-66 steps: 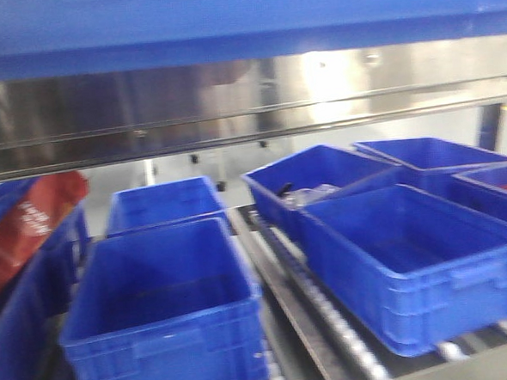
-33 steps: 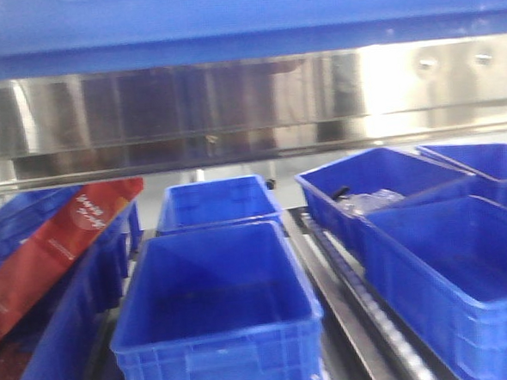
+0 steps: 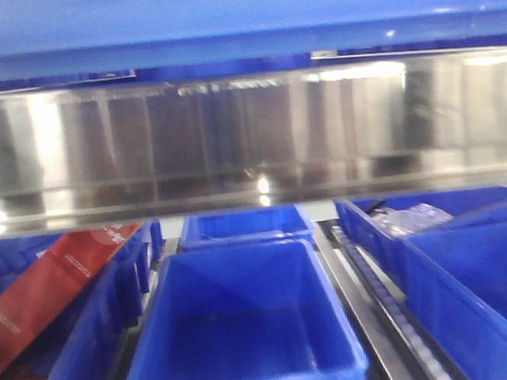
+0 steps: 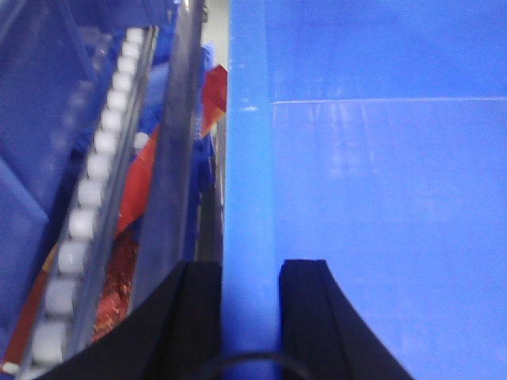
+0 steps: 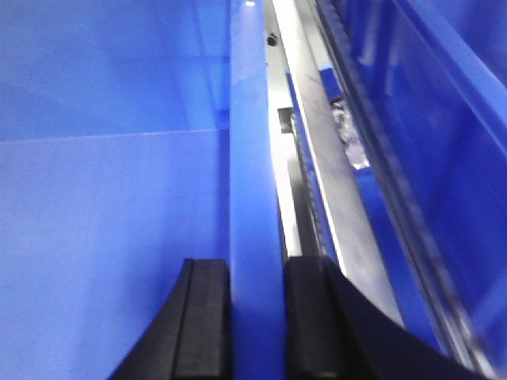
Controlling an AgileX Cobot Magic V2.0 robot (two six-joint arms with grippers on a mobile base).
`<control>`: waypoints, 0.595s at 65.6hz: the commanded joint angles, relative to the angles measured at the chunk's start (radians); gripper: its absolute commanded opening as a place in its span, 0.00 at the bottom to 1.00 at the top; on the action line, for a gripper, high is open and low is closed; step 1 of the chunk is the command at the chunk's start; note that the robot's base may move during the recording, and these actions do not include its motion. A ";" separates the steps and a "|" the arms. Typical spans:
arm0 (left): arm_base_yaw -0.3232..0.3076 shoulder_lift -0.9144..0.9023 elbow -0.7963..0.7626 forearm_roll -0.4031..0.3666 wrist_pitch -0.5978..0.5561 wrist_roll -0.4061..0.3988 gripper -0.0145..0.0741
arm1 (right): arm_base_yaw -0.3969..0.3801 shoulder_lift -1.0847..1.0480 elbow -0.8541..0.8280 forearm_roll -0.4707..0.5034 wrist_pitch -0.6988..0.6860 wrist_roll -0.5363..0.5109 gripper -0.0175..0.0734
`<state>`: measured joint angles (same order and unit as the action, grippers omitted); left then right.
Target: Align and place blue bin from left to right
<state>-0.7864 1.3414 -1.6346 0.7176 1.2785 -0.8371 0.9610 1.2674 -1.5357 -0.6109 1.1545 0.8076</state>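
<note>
Blue bin (image 4: 380, 198): opposite walls clamped in jaws of left gripper (image 4: 249, 273) and right gripper (image 5: 256, 273). Risk: uneven arm motion, slipped wall, strike on steel shelf rail (image 3: 250, 138).

the left jaws come in from the near edge of the left wrist view, their two black fingers (image 4: 194, 317) clamped on either side of one upright wall of the blue bin (image 4: 249, 198). the right jaws sit likewise, fingers (image 5: 206, 317) pressed against both faces of the opposite wall, pointing away.
</note>
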 commanded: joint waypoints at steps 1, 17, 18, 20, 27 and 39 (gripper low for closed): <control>-0.017 -0.008 -0.012 0.010 -0.100 -0.008 0.04 | 0.010 -0.009 -0.009 -0.016 -0.114 0.005 0.12; -0.017 -0.008 -0.012 0.010 -0.100 -0.008 0.04 | 0.010 -0.009 -0.009 -0.016 -0.114 0.005 0.12; -0.017 -0.008 -0.012 0.010 -0.100 -0.008 0.04 | 0.010 -0.009 -0.009 -0.016 -0.114 0.005 0.12; -0.017 -0.008 -0.012 0.010 -0.100 -0.008 0.04 | 0.010 -0.009 -0.009 -0.016 -0.114 0.005 0.12; -0.017 -0.008 -0.012 0.010 -0.100 -0.008 0.04 | 0.010 -0.009 -0.009 -0.016 -0.114 0.005 0.12; -0.017 -0.008 -0.012 0.010 -0.100 -0.008 0.04 | 0.010 -0.009 -0.009 -0.016 -0.114 0.005 0.12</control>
<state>-0.7864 1.3414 -1.6346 0.7176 1.2785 -0.8371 0.9610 1.2674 -1.5357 -0.6109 1.1545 0.8076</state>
